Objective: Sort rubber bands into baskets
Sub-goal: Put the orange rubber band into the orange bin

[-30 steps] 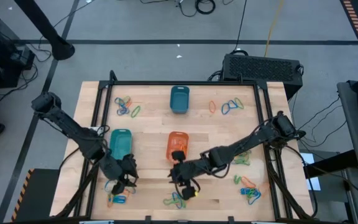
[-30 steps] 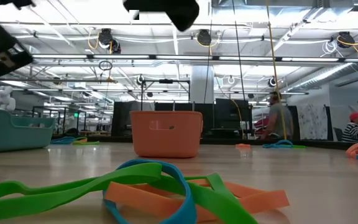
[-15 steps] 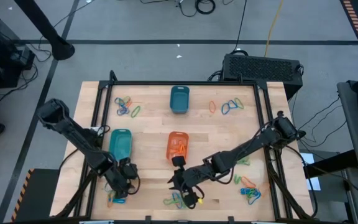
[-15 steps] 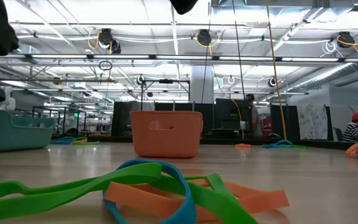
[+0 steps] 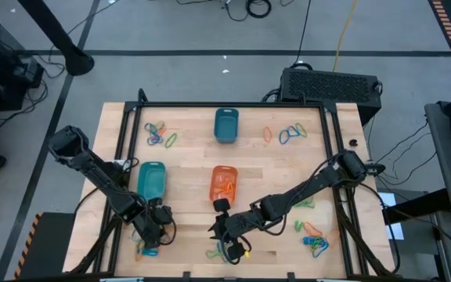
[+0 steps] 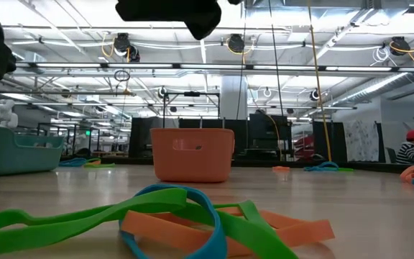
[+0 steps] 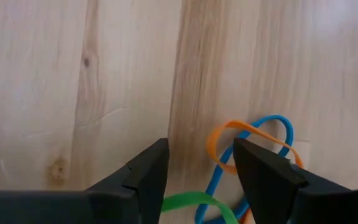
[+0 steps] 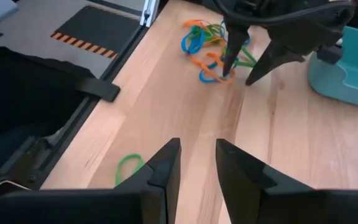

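Rubber bands lie in loose piles on the wooden table. My left gripper (image 5: 153, 236) is low over the near-left pile (image 5: 143, 251). It is open, its fingers on either side of an orange band (image 7: 224, 144) that is tangled with a blue band (image 7: 277, 127) and a green one (image 7: 194, 200). My right gripper (image 5: 225, 238) hangs open above the near-middle pile (image 5: 224, 252) with nothing between its fingers (image 8: 197, 149). The orange basket (image 5: 223, 184), the turquoise basket (image 5: 152, 180) and the dark teal basket (image 5: 225, 125) stand on the table. My left gripper points steeply down at the pile, one fingertip (image 7: 253, 155) over the orange band's loop. Whether it touches the band I cannot tell.
More band piles lie at the far left (image 5: 157, 133), far right (image 5: 288, 133) and near right (image 5: 313, 235). The near-middle pile's green band (image 8: 128, 167) lies near the table's near edge. A black frame rail (image 5: 124, 133) runs along the table's sides.
My left gripper has gone down toward the near-left pile and tipped more steeply downward. My right gripper has sunk a little and shifted toward the near edge, over the near-middle pile. No band has moved.
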